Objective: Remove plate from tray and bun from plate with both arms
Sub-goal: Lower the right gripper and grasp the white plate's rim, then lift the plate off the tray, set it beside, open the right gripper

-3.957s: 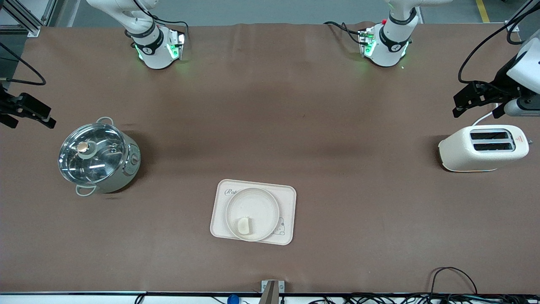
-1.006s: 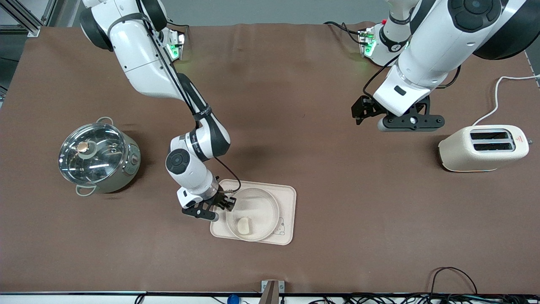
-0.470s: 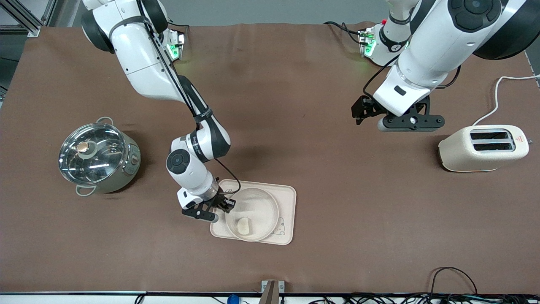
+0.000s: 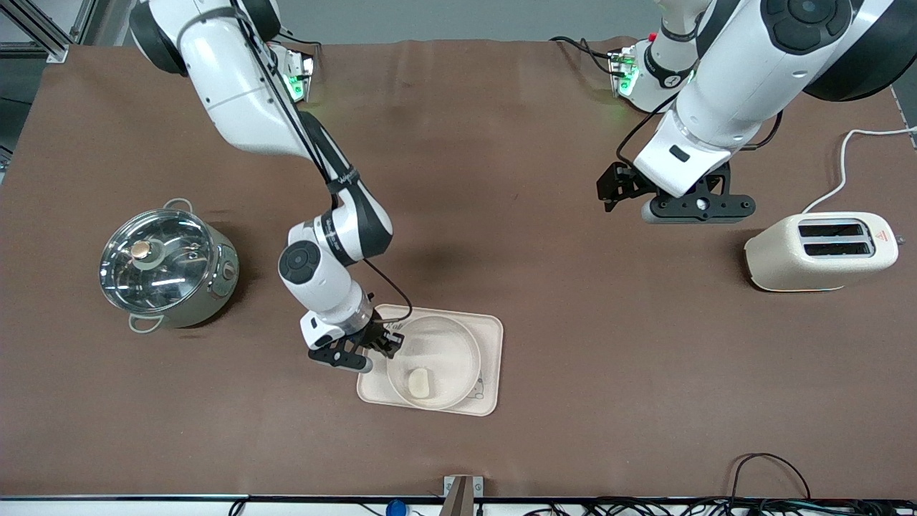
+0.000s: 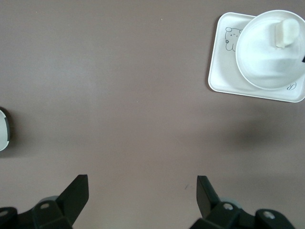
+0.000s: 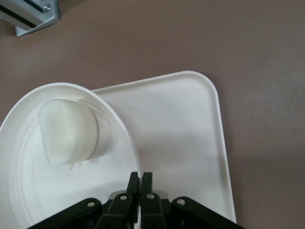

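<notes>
The round cream plate (image 4: 438,351) lies on the rectangular tray (image 4: 490,331), with the small pale bun (image 4: 420,382) on its part nearest the front camera. My right gripper (image 4: 387,346) is shut on the plate's rim at the side toward the right arm's end. In the right wrist view the fingers (image 6: 140,177) pinch the rim; the plate (image 6: 28,186) looks tilted over the tray (image 6: 181,129), with the bun (image 6: 69,131) on it. My left gripper (image 4: 609,190) hangs open and empty over bare table (image 5: 143,191); its view shows the tray (image 5: 223,82), plate (image 5: 267,62) and bun (image 5: 288,31).
A steel pot with a glass lid (image 4: 166,266) stands toward the right arm's end. A cream toaster (image 4: 820,251) with a white cord stands toward the left arm's end. Brown table surface surrounds the tray.
My right arm has risen a little and the plate has shifted slightly toward the left arm's end, its gripped rim lifted. The left arm has not moved in the last second.
</notes>
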